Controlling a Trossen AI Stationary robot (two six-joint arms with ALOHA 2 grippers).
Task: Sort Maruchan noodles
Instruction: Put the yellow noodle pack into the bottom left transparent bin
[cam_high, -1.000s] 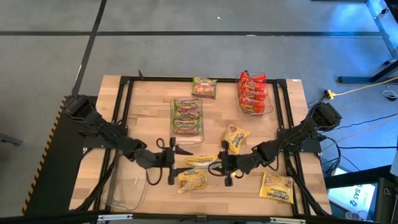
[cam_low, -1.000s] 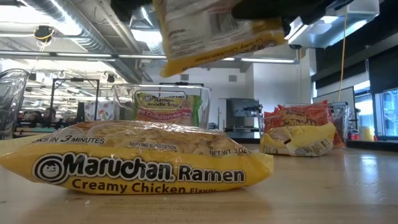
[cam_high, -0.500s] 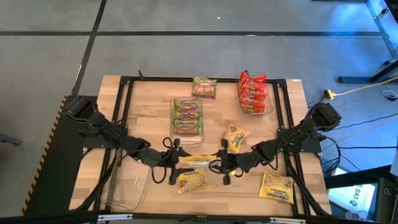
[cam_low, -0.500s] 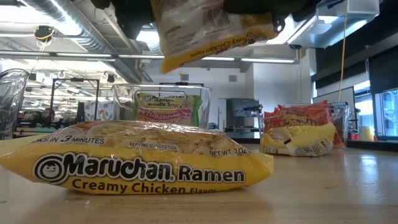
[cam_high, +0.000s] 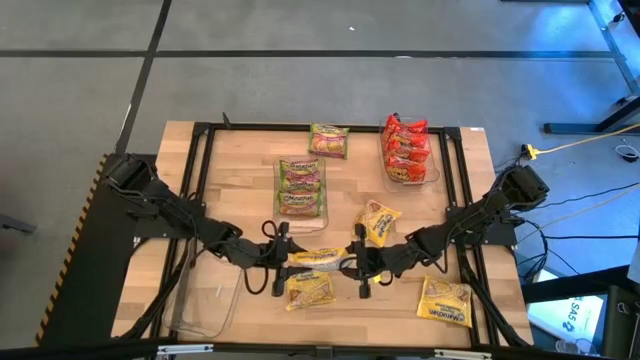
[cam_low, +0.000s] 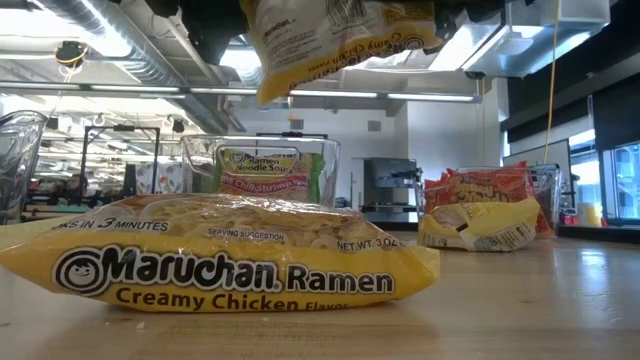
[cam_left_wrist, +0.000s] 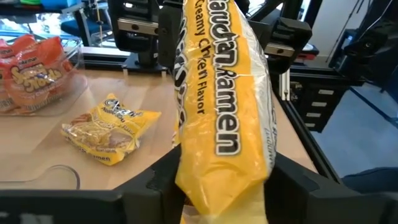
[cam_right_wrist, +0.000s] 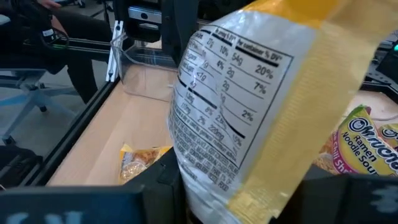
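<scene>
Both grippers on raised yellow packet

bright, even overhead light from ceiling strip lamps in the low view. the counter shows only soft, faint shadows. glare glints on the held yellow packet, which looms close and slightly blurred in both wrist views.
</scene>
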